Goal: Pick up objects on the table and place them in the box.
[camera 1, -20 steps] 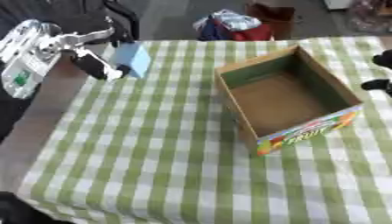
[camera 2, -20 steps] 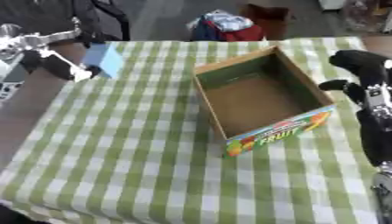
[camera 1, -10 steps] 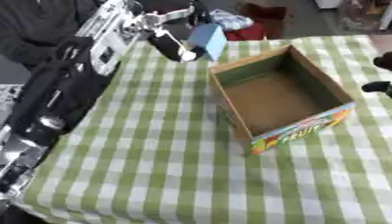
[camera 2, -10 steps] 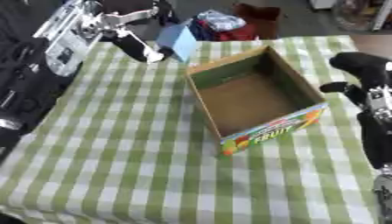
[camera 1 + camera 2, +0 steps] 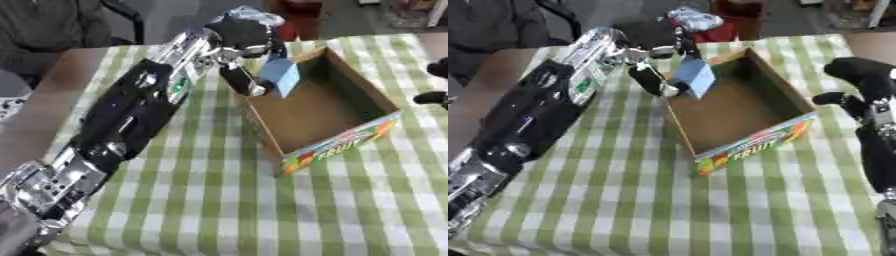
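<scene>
The left hand [image 5: 238,42] pinches a blue block [image 5: 280,76] that hangs just below it, over the box [image 5: 325,108]. The right hand [image 5: 866,80] waits beside the box, fingers curled, holding nothing.

Block [image 5: 280,75] over box [image 5: 337,142] left rim — box mid-table [image 5: 219,200].

Your left hand [image 5: 241,42] is up over the near-left wall of the open cardboard box [image 5: 319,112], fingers pinched on a light blue block [image 5: 280,76] that hangs tilted just above the rim. The box sits on the green-and-white checked tablecloth [image 5: 201,200]. Your right hand [image 5: 435,85] barely shows at the right edge, fingers unclear.
</scene>
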`<move>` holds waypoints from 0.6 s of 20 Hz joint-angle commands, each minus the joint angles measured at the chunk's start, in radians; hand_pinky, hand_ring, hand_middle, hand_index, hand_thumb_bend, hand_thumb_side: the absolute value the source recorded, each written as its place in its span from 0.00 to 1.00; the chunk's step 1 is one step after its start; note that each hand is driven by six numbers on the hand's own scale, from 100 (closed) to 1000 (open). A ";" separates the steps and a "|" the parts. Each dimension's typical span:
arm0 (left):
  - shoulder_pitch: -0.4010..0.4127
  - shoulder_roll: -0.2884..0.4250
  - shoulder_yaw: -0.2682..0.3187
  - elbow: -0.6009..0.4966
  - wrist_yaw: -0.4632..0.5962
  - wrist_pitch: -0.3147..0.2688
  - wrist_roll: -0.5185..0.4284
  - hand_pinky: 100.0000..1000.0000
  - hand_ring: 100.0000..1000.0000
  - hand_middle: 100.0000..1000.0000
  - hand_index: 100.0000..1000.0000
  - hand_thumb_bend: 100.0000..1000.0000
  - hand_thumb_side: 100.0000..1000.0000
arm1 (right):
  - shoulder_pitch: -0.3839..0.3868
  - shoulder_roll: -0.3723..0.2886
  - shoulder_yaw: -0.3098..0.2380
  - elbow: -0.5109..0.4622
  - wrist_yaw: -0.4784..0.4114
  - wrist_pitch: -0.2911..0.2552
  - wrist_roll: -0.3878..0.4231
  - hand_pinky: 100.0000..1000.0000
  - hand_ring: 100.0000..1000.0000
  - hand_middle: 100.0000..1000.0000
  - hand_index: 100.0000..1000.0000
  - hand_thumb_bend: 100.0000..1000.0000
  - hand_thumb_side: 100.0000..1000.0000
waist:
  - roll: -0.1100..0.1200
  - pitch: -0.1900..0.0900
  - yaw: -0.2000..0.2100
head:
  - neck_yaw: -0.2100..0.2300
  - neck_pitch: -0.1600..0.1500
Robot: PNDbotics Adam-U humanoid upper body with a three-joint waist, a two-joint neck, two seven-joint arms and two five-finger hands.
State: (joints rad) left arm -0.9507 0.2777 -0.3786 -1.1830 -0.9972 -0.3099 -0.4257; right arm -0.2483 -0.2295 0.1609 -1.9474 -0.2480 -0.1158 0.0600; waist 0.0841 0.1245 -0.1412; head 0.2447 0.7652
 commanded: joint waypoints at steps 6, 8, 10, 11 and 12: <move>0.005 -0.005 -0.026 -0.007 -0.053 -0.010 0.080 0.76 0.73 0.77 0.90 0.60 0.56 | -0.016 0.002 -0.003 -0.015 -0.005 -0.002 0.003 0.57 0.80 0.69 0.69 0.00 0.50 | -0.008 -0.011 0.002 | 0.000 0.005; 0.008 0.007 -0.028 -0.033 -0.046 -0.008 0.092 0.76 0.74 0.78 0.92 0.66 0.60 | -0.016 0.002 -0.003 -0.015 -0.005 -0.002 0.002 0.57 0.80 0.69 0.69 0.00 0.50 | -0.009 -0.011 0.005 | -0.001 0.005; 0.013 0.032 -0.024 -0.084 -0.022 0.001 0.104 0.76 0.73 0.78 0.92 0.66 0.62 | -0.014 0.002 -0.005 -0.015 -0.004 -0.003 0.001 0.57 0.80 0.69 0.69 0.00 0.50 | -0.009 -0.012 0.010 | -0.004 0.005; 0.017 0.047 -0.021 -0.116 -0.003 0.009 0.108 0.76 0.73 0.78 0.92 0.66 0.62 | -0.013 0.002 -0.006 -0.014 -0.003 -0.003 0.000 0.57 0.80 0.69 0.69 0.00 0.50 | -0.010 -0.012 0.012 | -0.005 0.005; 0.022 0.063 -0.016 -0.150 0.020 0.019 0.115 0.75 0.72 0.77 0.91 0.57 0.63 | -0.013 0.001 -0.007 -0.014 -0.003 -0.003 -0.001 0.57 0.80 0.69 0.69 0.00 0.50 | -0.010 -0.012 0.015 | -0.006 0.005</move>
State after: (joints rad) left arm -0.9130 0.3023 -0.4064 -1.2865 -0.9973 -0.2983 -0.3195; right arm -0.2514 -0.2245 0.1604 -1.9474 -0.2488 -0.1156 0.0603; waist 0.0797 0.1258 -0.1278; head 0.2418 0.7652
